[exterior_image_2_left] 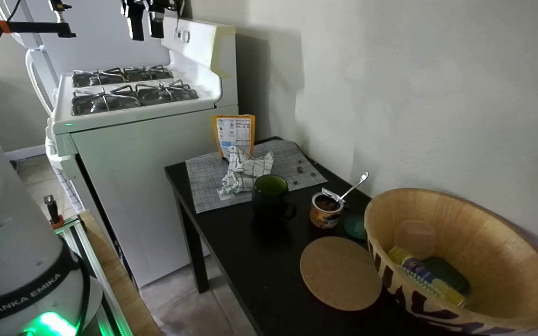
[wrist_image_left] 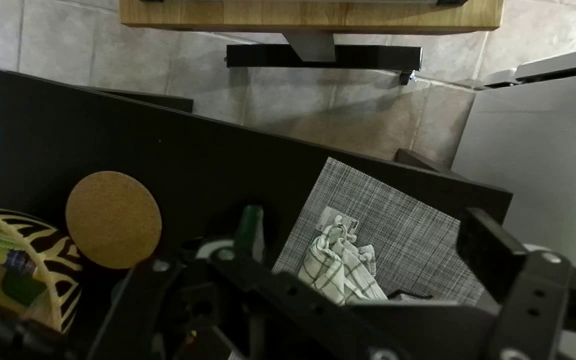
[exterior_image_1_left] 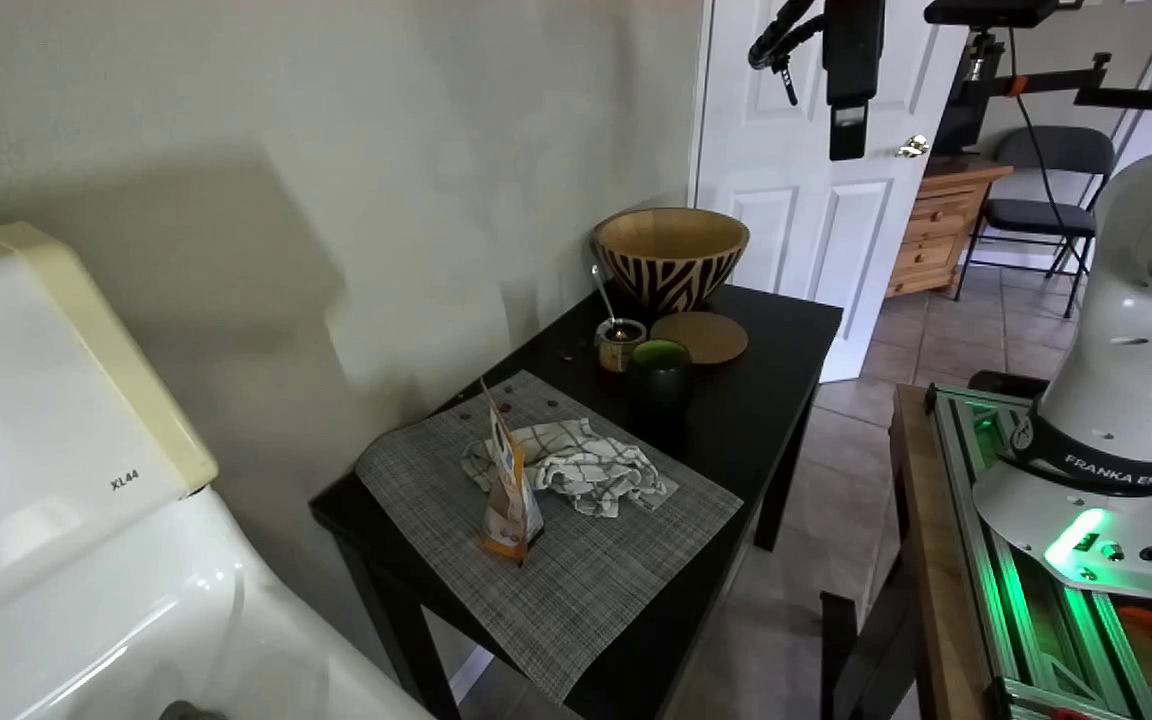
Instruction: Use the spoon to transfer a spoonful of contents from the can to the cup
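Observation:
The cup point(exterior_image_1_left: 660, 385) is a dark mug with a green inside, upright on the black table. It also shows in an exterior view point(exterior_image_2_left: 266, 205), its handle toward the can. The can point(exterior_image_1_left: 620, 352) stands next to it, open, with a paper label and dark contents, also in an exterior view point(exterior_image_2_left: 324, 217). The spoon point(exterior_image_2_left: 355, 187) leans in the can, handle up toward the wall. My gripper point(exterior_image_2_left: 146, 36) is high above the far end of the table, away from all three. In the wrist view its fingers point(wrist_image_left: 368, 220) are wide apart and empty; they hide the can and cup.
A zebra-pattern wooden bowl point(exterior_image_1_left: 671, 262) and a round cork mat point(exterior_image_2_left: 341, 274) are beside the can. A green lid point(exterior_image_2_left: 355, 227) lies near it. A grey placemat point(exterior_image_1_left: 596, 580) holds a checked towel point(exterior_image_1_left: 586, 465) and an orange pouch point(exterior_image_1_left: 509, 490). The wall borders the table.

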{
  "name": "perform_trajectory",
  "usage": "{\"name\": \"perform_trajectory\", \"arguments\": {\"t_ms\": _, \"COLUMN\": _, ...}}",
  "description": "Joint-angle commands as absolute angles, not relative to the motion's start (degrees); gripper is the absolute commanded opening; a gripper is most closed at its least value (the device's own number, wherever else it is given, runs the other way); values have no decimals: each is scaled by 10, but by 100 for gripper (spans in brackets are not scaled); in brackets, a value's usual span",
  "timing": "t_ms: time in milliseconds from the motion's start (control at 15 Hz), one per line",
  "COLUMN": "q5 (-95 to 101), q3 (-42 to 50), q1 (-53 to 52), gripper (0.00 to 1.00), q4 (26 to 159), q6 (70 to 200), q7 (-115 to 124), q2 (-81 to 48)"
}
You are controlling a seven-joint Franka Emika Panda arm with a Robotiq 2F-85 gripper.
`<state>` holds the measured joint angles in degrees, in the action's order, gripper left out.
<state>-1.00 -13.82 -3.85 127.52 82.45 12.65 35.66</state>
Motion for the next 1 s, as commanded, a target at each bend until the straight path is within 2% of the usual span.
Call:
{"name": "perform_trajectory", "arguments": {"t_ms": 0, "q5": -7, "q3": -71, "q1": -53, "gripper": 100, "q4": 1244, "q6": 813, "q7": 8, "q2": 322}}
{"name": "perform_trajectory", "arguments": {"t_ms": 267, "q5": -14, "q3": 28, "q1": -38, "gripper": 100, "q4": 1185, "q6": 798, "q7": -153, "q2": 249}}
{"name": "perform_trajectory", "arguments": {"t_ms": 600, "q5": -47, "q3": 102, "q1": 10, "gripper": 100, "q4": 1094, "q6": 786, "q7": -182, "q2": 124}}
{"name": "perform_trajectory", "arguments": {"t_ms": 667, "q5": -69, "q3": 112, "q1": 18, "gripper": 100, "q4": 1081, "q6": 782, "q7": -185, "q2": 101}}
{"name": "perform_trajectory", "arguments": {"t_ms": 733, "q5": -36, "q3": 88, "q1": 17, "gripper": 100, "q4": 1134, "q6": 816, "q7": -172, "q2": 158}}
{"name": "perform_trajectory", "arguments": {"t_ms": 933, "q5": -40, "q3": 91, "q1": 26, "gripper": 100, "q4": 1122, "q6": 816, "q7": -180, "q2": 133}}
